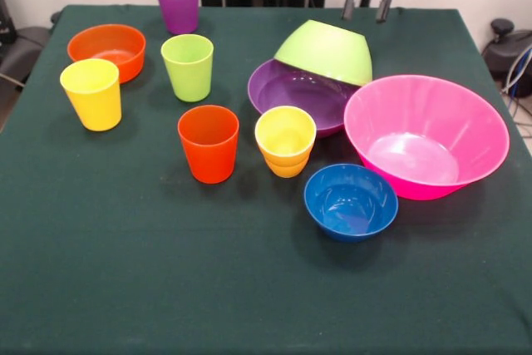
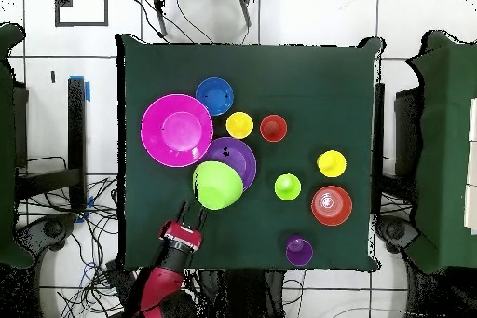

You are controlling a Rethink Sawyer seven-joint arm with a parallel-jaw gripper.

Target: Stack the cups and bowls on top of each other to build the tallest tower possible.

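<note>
beside gripper (image 1: 366,12): green bowl (image 1: 326,51) atop purple bowl (image 1: 299,93)

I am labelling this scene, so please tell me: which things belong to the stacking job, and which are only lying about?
For the job: purple cup, lime green cup, yellow cup, orange-red cup, second yellow cup inside yellow-orange cup, orange bowl, lime green bowl, purple bowl, pink bowl, blue bowl, end effector.

Lying about: tablecloth, floor cables.
</note>
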